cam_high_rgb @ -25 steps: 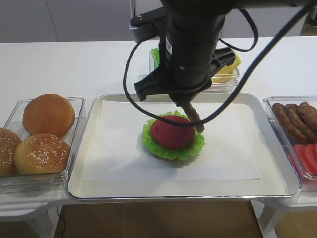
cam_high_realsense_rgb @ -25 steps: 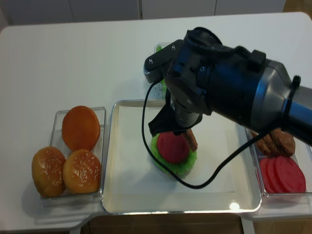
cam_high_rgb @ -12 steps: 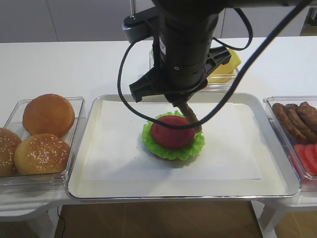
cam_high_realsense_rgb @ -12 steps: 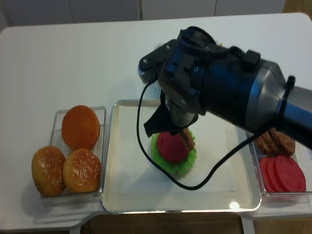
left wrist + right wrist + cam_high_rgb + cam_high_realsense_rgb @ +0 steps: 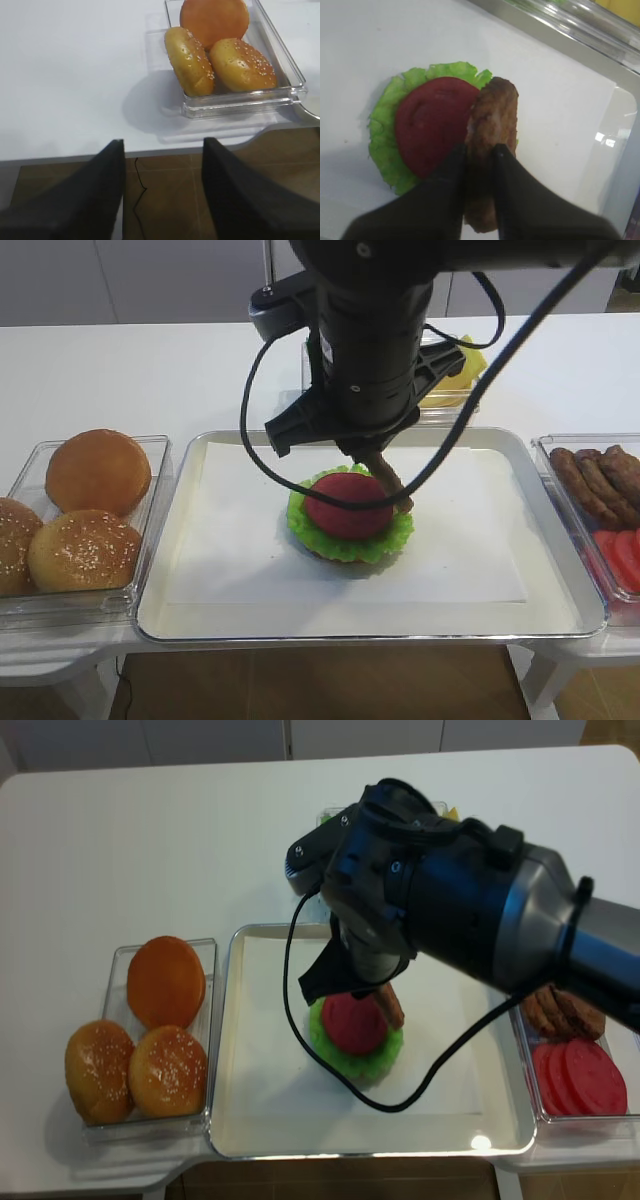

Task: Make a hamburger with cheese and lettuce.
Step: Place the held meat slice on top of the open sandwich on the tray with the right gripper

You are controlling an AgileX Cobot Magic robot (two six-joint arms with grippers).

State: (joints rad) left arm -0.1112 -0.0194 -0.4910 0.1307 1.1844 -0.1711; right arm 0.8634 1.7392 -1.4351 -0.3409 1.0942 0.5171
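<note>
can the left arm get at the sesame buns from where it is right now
Probably yes. The left gripper hangs open off the table edge, and the sesame buns lie uncovered in their clear tray just ahead, nothing between.

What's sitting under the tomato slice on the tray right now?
A frilly lettuce leaf shows all around the tomato slice. Below it, a brown bun edge peeks out in the high view; the rest of the bun is covered.

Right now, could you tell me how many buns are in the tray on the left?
3: a plain bun at the back, two seeded buns in front.
</note>
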